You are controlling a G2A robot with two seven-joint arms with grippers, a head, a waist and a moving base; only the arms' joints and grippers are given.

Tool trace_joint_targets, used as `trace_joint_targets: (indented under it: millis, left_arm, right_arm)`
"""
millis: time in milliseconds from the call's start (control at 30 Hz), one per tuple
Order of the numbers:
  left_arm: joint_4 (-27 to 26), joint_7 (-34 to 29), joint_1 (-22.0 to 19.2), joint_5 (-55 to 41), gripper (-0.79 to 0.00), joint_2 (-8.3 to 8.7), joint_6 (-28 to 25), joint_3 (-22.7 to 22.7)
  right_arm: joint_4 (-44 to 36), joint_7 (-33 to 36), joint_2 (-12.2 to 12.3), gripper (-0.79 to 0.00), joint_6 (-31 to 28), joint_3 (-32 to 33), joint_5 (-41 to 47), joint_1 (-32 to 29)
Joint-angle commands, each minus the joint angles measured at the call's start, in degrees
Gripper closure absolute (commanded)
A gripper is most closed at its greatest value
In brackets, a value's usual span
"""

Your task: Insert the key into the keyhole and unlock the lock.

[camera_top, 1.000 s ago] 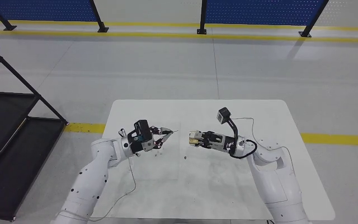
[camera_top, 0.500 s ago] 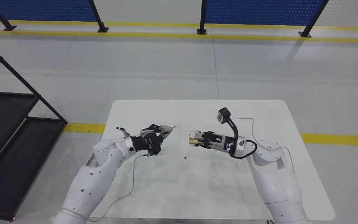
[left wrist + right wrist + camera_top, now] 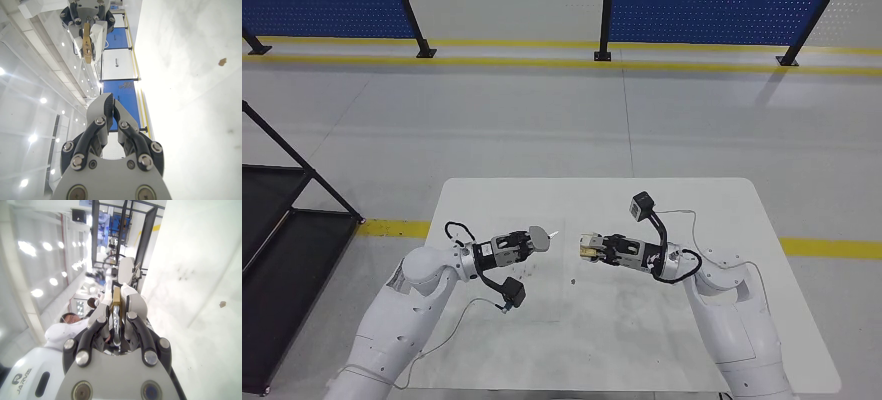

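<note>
My right gripper (image 3: 587,248) is shut on a brass padlock (image 3: 116,299), held above the middle of the white table (image 3: 642,330); the chrome shackle (image 3: 116,323) sits between the fingers. In the left wrist view the padlock (image 3: 87,48) faces me end-on with its keyhole (image 3: 87,50) showing. My left gripper (image 3: 539,238) hangs a short gap to the left of the padlock, pointing at it. Its fingers (image 3: 107,108) are shut on a thin silver key (image 3: 556,233), whose tip sticks out toward the lock without touching it.
A small brown crumb (image 3: 572,283) lies on the table below the gap between the grippers. A black rack (image 3: 282,250) stands to the left of the table. Blue barriers (image 3: 692,20) line the far floor.
My left wrist has rolled over, swinging its camera from above the arm to below it, and the key has come no closer to the padlock. The right arm has not moved.
</note>
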Motion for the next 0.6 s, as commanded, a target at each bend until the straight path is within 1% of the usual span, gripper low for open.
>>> trace_joint_targets:
  millis: [0,267,367,400,533,567]
  left_arm:
    - [0.02,0.02,-0.01,-0.03,0.000,-0.01,0.01,0.00]
    - [-0.04,-0.13,0.02,-0.13,0.000,-0.01,0.01,0.03]
    - [-0.37,0.73,-0.61,2.74,0.000,0.30,2.88,0.07]
    - [-0.38,2.52,-0.77,2.76,0.000,0.38,3.98,0.36]
    - [0.89,6.36,-2.09,4.05,0.000,0.83,7.82,0.13]
    - [0.66,8.26,-2.62,4.36,0.000,0.95,9.27,0.28]
  right_arm:
    - [0.00,0.00,0.00,0.000,0.00,0.00,0.00,0.00]
    - [0.00,0.00,0.00,0.000,0.00,0.00,0.00,0.00]
    - [0.00,0.00,0.00,0.000,0.00,0.00,0.00,0.00]
    - [0.00,0.00,0.00,0.000,0.00,0.00,0.00,0.00]
    - [0.00,0.00,0.00,0.000,0.00,0.00,0.00,0.00]
    - [0.00,0.00,0.00,0.000,0.00,0.00,0.00,0.00]
